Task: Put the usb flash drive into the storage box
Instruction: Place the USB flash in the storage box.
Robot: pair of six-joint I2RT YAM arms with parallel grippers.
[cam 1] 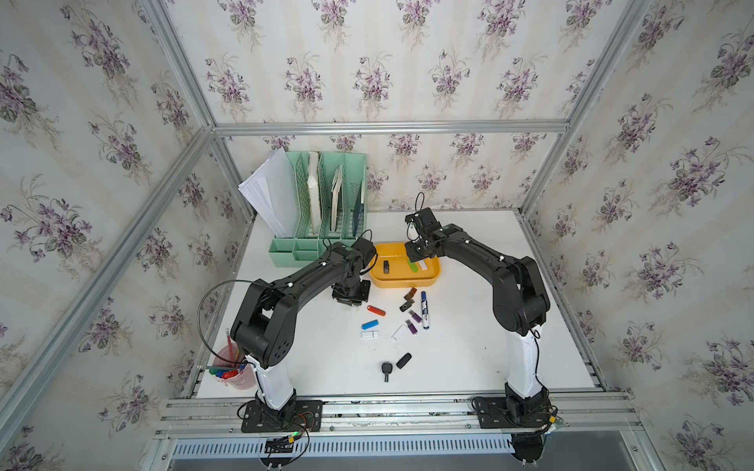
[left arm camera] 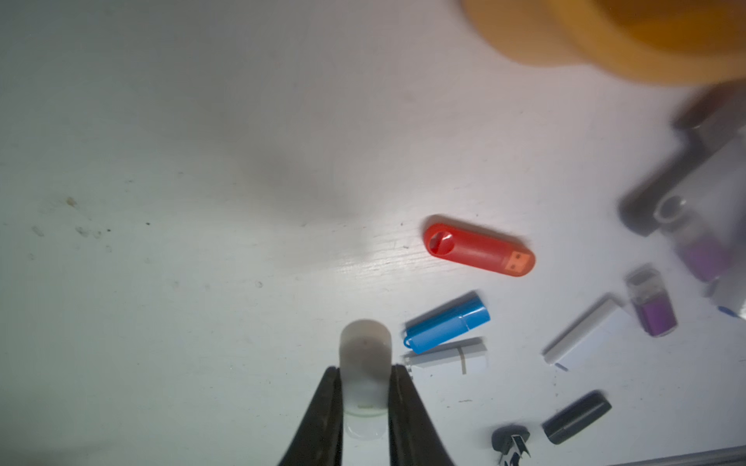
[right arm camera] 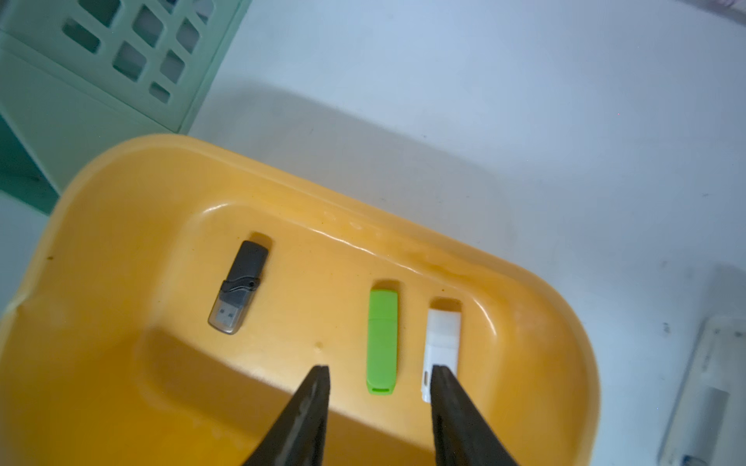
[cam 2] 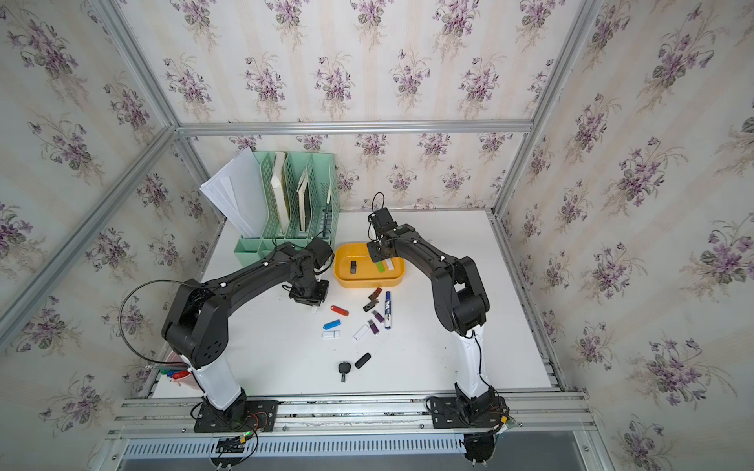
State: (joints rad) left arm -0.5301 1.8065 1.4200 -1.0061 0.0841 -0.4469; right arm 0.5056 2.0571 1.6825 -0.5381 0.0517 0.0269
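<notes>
Over box point(right arm camera: 121, 181), my R gripper point(right arm camera: 379, 371) hangs part-open above green drive point(right arm camera: 382, 343) & white drive point(right arm camera: 442, 335); L gripper point(left arm camera: 365, 369) pinches frosted drive point(left arm camera: 365, 347).

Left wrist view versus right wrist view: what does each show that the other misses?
Left wrist only: left pincer shut on a translucent drive; red drive and blue drive loose nearby. Right wrist only: open right pincer over the storage box, with black drive, green drive and white drive inside; mint organizer. Both: storage box wall, white table.
</notes>
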